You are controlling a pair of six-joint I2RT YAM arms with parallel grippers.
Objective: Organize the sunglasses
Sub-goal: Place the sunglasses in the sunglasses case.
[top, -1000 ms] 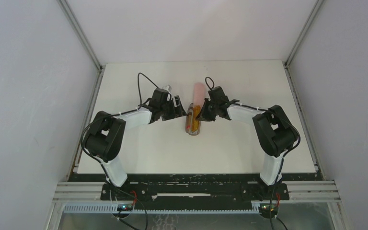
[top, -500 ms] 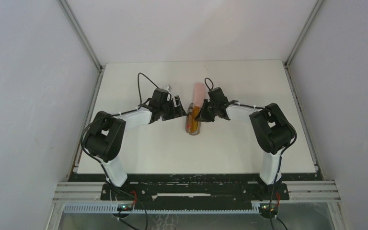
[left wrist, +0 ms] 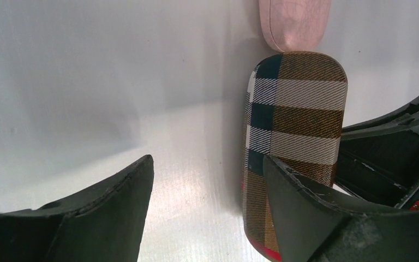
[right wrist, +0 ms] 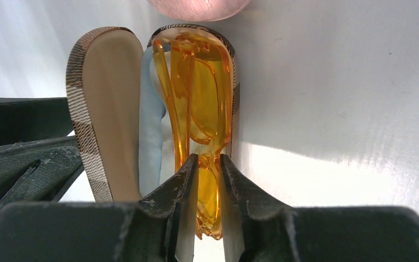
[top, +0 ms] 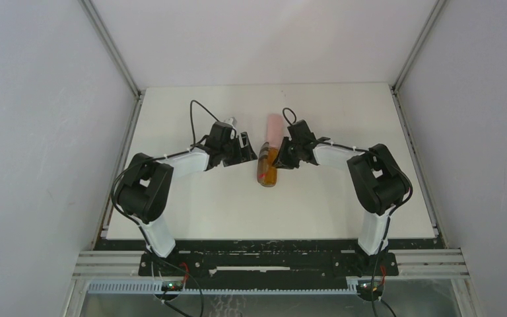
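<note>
Lying in an open plaid case (left wrist: 297, 109): the orange sunglasses (right wrist: 199, 109)

Mid-surface (left wrist: 87, 82), the orange sunglasses share the case with a light-blue cloth (right wrist: 151, 125) at their 9 o'clock. From 3 o'clock the right hand (right wrist: 208, 161) straddles the frame, fingers slightly apart; gripping or not, I cannot tell. At 9 o'clock the left hand (left wrist: 207, 164) gapes wide, holding nothing. A pink case (left wrist: 294, 22) sits just at 12 o'clock.

Item: orange sunglasses (right wrist: 196, 103)
Look: thin translucent orange frame, arms folded
Pose: lengthwise, on edge
Place: inside open plaid case (right wrist: 106, 109), beside light-blue cloth (right wrist: 151, 120)
</note>
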